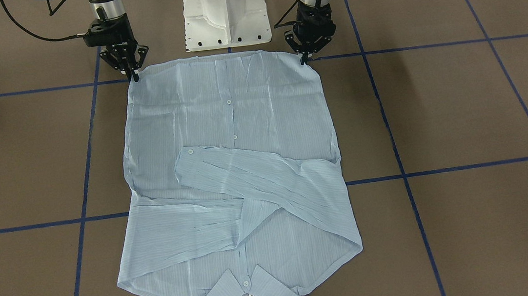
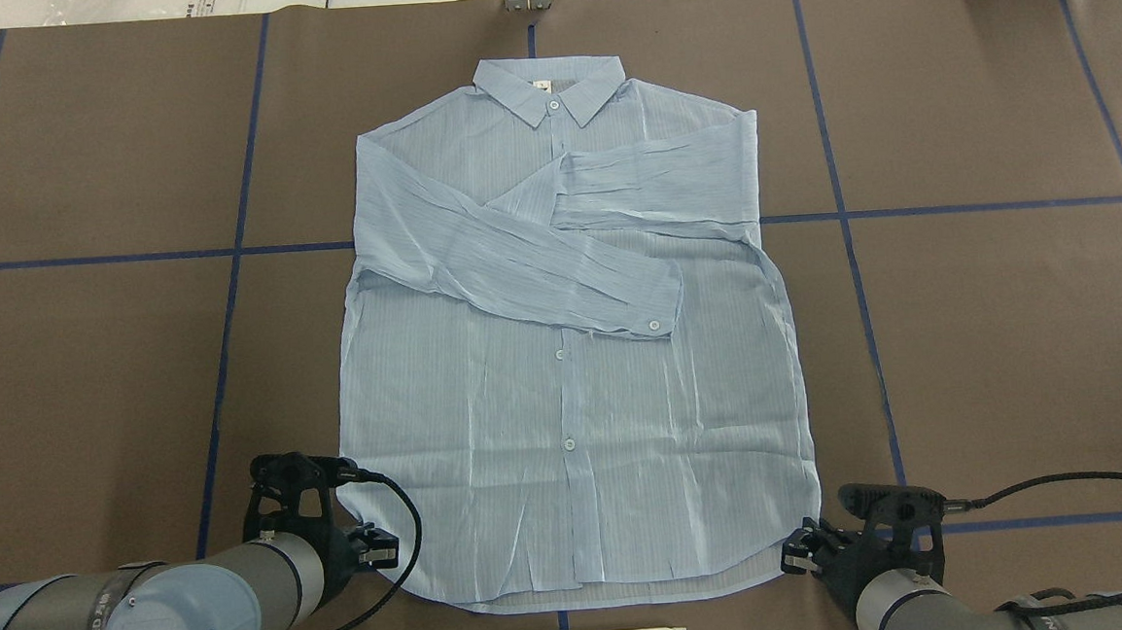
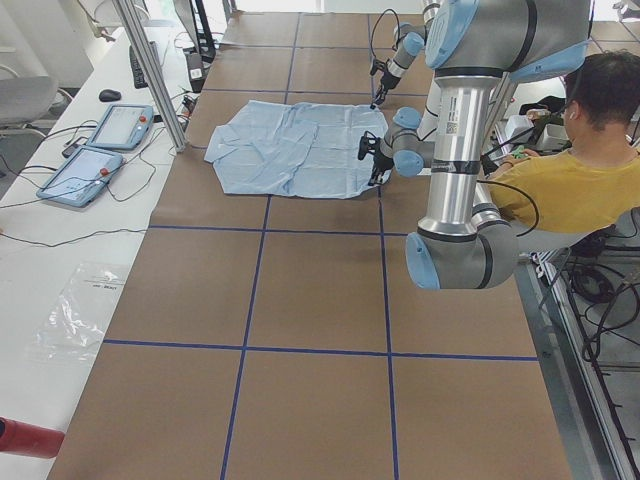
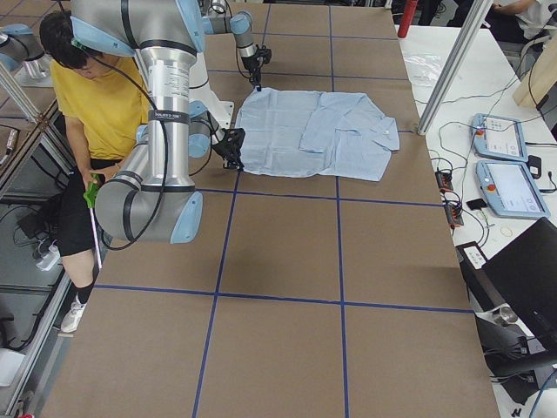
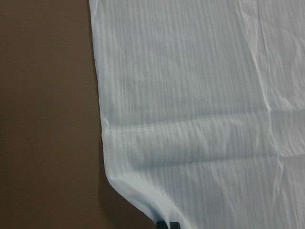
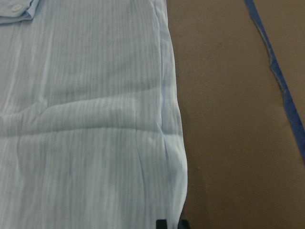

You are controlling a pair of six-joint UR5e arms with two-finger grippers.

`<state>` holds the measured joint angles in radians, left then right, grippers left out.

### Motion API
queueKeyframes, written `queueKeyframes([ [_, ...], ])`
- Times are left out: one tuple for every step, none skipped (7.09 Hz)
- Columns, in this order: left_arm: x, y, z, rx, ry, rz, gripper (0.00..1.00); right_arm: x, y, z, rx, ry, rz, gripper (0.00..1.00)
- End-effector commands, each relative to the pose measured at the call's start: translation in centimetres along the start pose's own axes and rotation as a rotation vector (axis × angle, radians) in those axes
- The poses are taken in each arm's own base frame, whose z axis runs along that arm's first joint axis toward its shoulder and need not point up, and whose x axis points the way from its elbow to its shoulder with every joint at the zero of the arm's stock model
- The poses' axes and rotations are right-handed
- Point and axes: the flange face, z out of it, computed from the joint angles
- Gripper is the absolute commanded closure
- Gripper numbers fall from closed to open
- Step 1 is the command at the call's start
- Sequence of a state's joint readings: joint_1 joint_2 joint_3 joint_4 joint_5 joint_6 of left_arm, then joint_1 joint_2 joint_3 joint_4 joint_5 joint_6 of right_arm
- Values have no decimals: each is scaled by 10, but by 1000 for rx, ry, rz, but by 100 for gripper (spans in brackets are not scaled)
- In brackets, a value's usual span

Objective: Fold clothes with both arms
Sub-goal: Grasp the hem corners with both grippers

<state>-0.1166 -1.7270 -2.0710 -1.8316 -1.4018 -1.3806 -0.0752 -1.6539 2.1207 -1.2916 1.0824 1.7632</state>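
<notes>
- Blue pinstriped shirt (image 1: 259, 104) lies flat, front up, on the brown paper table (image 1: 461, 107) — collar (image 1: 230, 293) at the far side from the robot, hem (image 1: 220, 58) just beside the white base (image 1: 226, 14).
- Both sleeves (image 1: 257, 173) are crossed over the chest, so the body makes a tidy block.
- Left gripper (image 1: 304, 58) has its fingers pinched together on a hem corner and right gripper is closing on the other — placed, I judge, to carry the hem evenly toward the collar.

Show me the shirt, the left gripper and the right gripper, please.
shirt (image 2: 564, 398), overhead exterior view, button placket.
left gripper (image 1: 304, 59), front-facing view, between fingertips, hem corner.
right gripper (image 1: 135, 76), front-facing view, between fingertips, hem corner.
</notes>
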Motion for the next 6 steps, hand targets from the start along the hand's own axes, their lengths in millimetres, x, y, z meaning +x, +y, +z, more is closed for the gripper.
queueKeyframes([
  [1, 0, 0, -1, 2, 0, 100, 2, -1, 1, 2, 6, -3, 100],
  [1, 0, 0, -1, 2, 0, 100, 1, 1, 1, 1, 6, -2, 100],
  [1, 0, 0, -3, 2, 0, 100, -1, 0, 0, 0, 2, 0, 100],
  [3, -1, -5, -3, 11, -2, 100, -2, -7, -8, -1, -8, 11, 100],
  [10, -8, -37, 0, 67, -9, 100, 9, -22, -37, -25, 8, 3, 100],
  [16, -11, -68, -25, 128, -15, 100, 2, -38, -85, -111, 29, 2, 100],
])
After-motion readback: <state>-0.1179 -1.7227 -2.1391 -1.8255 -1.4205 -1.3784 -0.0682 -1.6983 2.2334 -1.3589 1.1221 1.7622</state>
